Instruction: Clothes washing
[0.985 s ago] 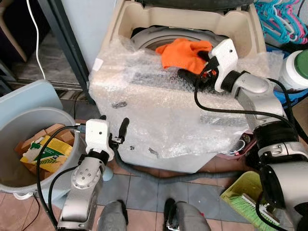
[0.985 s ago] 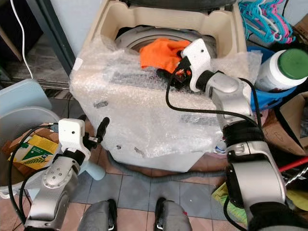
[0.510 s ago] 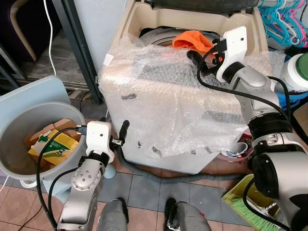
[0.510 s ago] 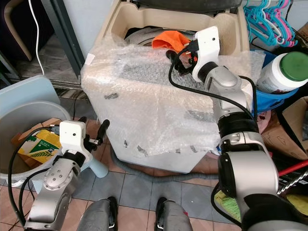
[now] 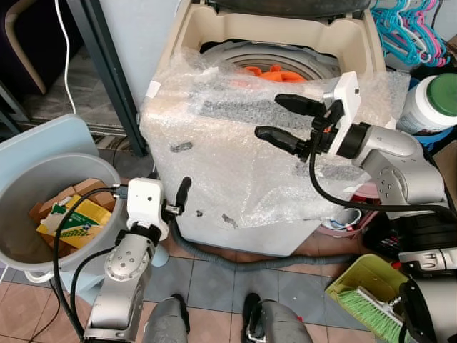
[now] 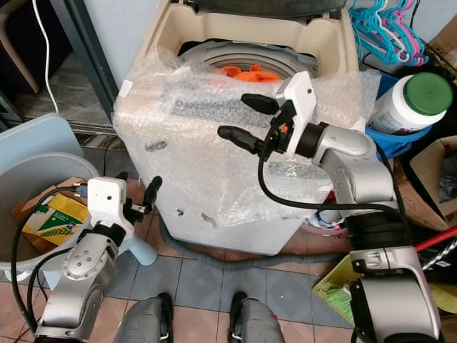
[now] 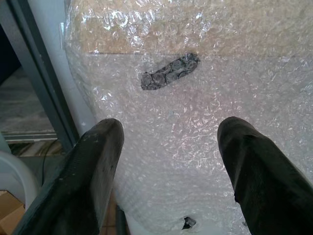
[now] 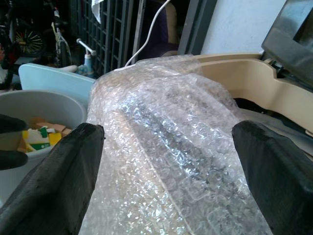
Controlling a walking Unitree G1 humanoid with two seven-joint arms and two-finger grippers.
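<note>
Just beyond the right gripper [image 5: 289, 120], down inside the drum of the washing machine [image 5: 207, 43], lies the orange cloth [image 5: 270, 72], only its top folds showing past the rim. That gripper hangs over the front panel of the machine, above the bubble wrap [image 5: 235, 164] that covers its front and top, with its two black fingers spread wide and nothing between them. The cloth sits behind and below the fingertips, well apart from them, not touching.

Low on the other side, the left gripper [image 7: 168, 166] is held up near the machine's lower front corner, its fingers parted and empty, pointing at the wrapped panel close ahead of it. Off to the outside of that arm stands a grey bucket [image 5: 28, 186] holding a yellow and green box [image 5: 71, 218]. Beyond the right arm sits a white jar with a green lid [image 5: 437, 103], and near the robot's right foot a green dustpan with a brush [image 5: 368, 296] lies on the tiled floor [image 5: 214, 286].
</note>
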